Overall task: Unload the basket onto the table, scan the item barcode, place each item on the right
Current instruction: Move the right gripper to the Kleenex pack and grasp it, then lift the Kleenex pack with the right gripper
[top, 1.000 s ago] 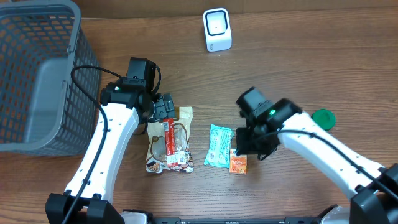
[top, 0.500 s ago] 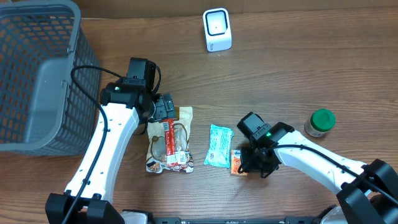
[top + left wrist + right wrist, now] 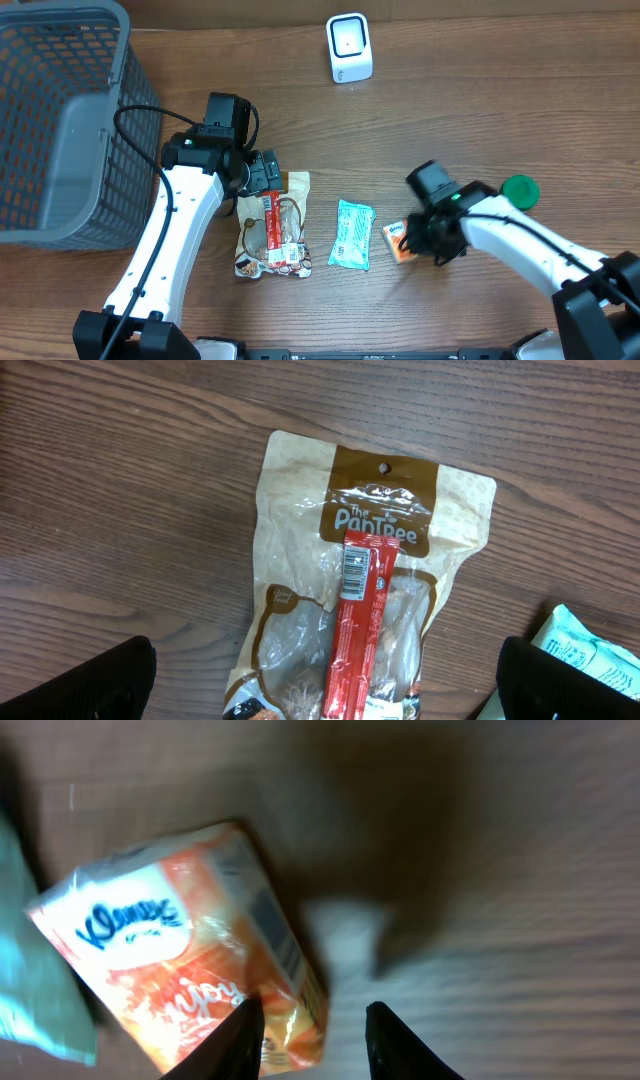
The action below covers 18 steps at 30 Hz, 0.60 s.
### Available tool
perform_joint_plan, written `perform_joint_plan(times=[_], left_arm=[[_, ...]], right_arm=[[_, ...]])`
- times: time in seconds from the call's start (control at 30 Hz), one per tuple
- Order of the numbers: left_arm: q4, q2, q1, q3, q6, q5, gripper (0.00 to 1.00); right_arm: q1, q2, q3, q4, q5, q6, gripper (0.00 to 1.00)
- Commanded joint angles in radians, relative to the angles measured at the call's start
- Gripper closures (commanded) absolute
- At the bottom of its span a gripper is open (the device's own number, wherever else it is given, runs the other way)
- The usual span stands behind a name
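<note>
An orange Kleenex tissue pack (image 3: 398, 240) (image 3: 180, 950) lies on the wooden table, a barcode showing on its side. My right gripper (image 3: 412, 242) (image 3: 314, 1012) is opening around the pack's corner, and the table under it is blurred. A white scanner (image 3: 350, 47) stands at the far edge of the table. Over a brown snack bag (image 3: 278, 232) (image 3: 370, 560) with a red stick pack (image 3: 360, 620) lying on it, my left gripper (image 3: 268, 180) (image 3: 325, 690) is wide open and holds nothing.
A teal packet (image 3: 352, 234) (image 3: 590, 650) lies between the snack bag and the tissue pack. A green-lidded jar (image 3: 520, 190) stands just beyond my right arm. A grey mesh basket (image 3: 130, 120) fills the far left.
My right gripper has moved right and away from the front edge, taking the tissue pack along and tilting it. The left arm has not moved.
</note>
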Motion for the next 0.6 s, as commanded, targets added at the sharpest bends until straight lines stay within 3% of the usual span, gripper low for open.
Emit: perform_joint_plan(times=[0.0, 0.3, 0.37, 0.43, 0.5, 0.57], left_arm=[[0.001, 0.003, -0.001, 0.013, -0.011, 0.005, 0.00], [0.001, 0.003, -0.001, 0.013, -0.011, 0.005, 0.01], [0.001, 0.003, -0.001, 0.013, -0.011, 0.005, 0.00], [0.001, 0.003, -0.001, 0.013, -0.011, 0.005, 0.00], [0.001, 0.003, -0.001, 0.013, -0.011, 0.005, 0.00], [0.001, 0.003, -0.001, 0.013, -0.011, 0.005, 0.00]], right_arm=[[-0.069, -0.005, 0.066, -0.018, 0.025, -0.082, 0.65], [-0.140, -0.005, 0.301, -0.217, -0.014, -0.209, 0.60], [-0.134, -0.005, 0.315, -0.244, -0.060, -0.208, 0.53], [-0.132, -0.005, 0.315, -0.257, -0.108, -0.207, 0.41], [-0.130, -0.004, 0.314, -0.267, -0.119, -0.182, 0.13], [-0.130, -0.004, 0.314, -0.269, -0.119, -0.156, 0.06]])
